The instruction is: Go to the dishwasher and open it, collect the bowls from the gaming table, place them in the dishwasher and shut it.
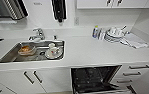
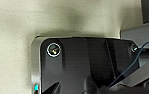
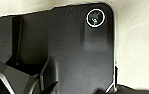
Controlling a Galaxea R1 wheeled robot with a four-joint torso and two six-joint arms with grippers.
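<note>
Bright, even light is washing over the white countertop (image 1: 95, 51), glare is flattening its detail, and edges are bowing outward. The open dishwasher (image 1: 93, 78) is staying dark inside. Everything is looking soft and blurred.

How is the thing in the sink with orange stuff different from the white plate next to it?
The bowl is clear with orange contents; the plate is white with a cup on it. The bowl lies on the sink's faucet-handle side; the plate lies nearer the open dishwasher. Both sit inside the steel sink.
</note>
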